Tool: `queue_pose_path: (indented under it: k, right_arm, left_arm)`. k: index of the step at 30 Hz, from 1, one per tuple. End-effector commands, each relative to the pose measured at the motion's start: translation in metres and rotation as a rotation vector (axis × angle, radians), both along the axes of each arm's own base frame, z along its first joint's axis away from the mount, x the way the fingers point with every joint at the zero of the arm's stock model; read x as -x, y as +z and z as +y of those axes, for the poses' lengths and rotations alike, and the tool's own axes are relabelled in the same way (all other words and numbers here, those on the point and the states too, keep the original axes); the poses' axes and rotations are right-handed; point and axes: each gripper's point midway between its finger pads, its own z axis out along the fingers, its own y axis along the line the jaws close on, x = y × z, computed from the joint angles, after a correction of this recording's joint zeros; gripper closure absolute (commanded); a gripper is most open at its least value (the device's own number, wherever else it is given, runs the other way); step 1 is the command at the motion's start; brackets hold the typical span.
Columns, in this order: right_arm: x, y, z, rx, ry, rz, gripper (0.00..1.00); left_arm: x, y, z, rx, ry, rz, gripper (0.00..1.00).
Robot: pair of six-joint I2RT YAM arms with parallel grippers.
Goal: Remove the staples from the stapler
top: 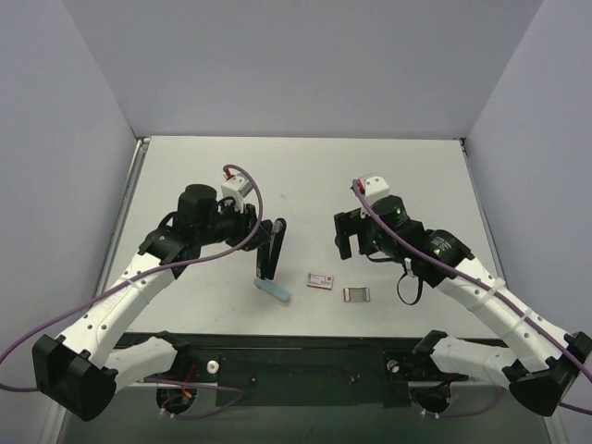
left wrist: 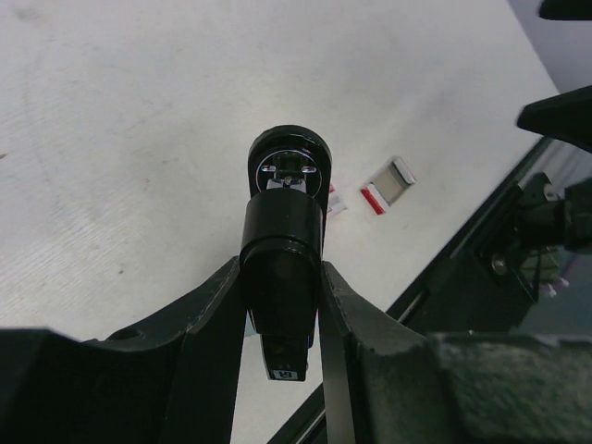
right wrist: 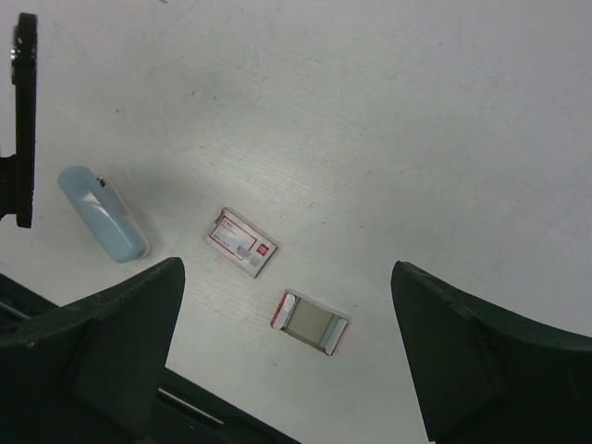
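Note:
The black stapler is held in the air, apart from the light-blue object (top: pixel 274 290) lying on the table. My left gripper (top: pixel 257 225) is shut on the black stapler, which fills the gap between the fingers in the left wrist view (left wrist: pixel 282 240). A bit of silver metal shows at its far end (left wrist: pixel 289 171). No loose strip of staples is visible. My right gripper (top: pixel 344 242) hangs open and empty above the table, right of the stapler. In the right wrist view the black stapler (right wrist: pixel 23 120) and the blue object (right wrist: pixel 102 225) are at the left.
A small red-and-white box (top: pixel 320 280) and a small grey-framed box (top: pixel 356 295) lie on the white table right of the blue object, below my right gripper (right wrist: pixel 285 273). The table's dark front edge (top: pixel 296 347) runs just in front of them.

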Motion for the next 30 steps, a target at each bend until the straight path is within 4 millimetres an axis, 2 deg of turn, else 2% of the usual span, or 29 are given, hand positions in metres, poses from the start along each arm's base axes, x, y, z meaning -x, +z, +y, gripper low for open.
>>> queue_pose_path:
  k: [1, 6, 11, 16, 20, 27, 30]
  right_arm:
    - [0.014, 0.019, 0.017, 0.058, 0.164, -0.063, 0.12]
    - [0.055, 0.032, 0.061, 0.039, 0.456, -0.087, 0.12]
    - [0.088, 0.05, 0.081, 0.019, 0.674, -0.125, 0.14]
    - [0.105, 0.074, 0.09, -0.03, 0.802, -0.173, 0.17]
    - [0.118, 0.088, 0.098, -0.075, 0.893, -0.186, 0.2]
    - [0.126, 0.097, 0.115, -0.116, 0.992, -0.168, 0.27]
    - [0.126, 0.092, 0.122, -0.112, 1.014, -0.149, 0.28]
  left_arm:
    - [0.031, 0.067, -0.039, 0.182, -0.313, -0.184, 1.0]
    - [0.065, 0.081, -0.048, 0.23, -0.47, -0.24, 1.0]
    - [0.092, 0.084, -0.054, 0.259, -0.605, -0.25, 1.0]
    - [0.118, 0.082, -0.056, 0.285, -0.723, -0.254, 1.0]
    - [0.127, 0.078, -0.056, 0.3, -0.764, -0.243, 1.0]
    - [0.138, 0.079, -0.055, 0.32, -0.797, -0.263, 1.0]
    - [0.142, 0.081, -0.054, 0.326, -0.81, -0.27, 1.0]
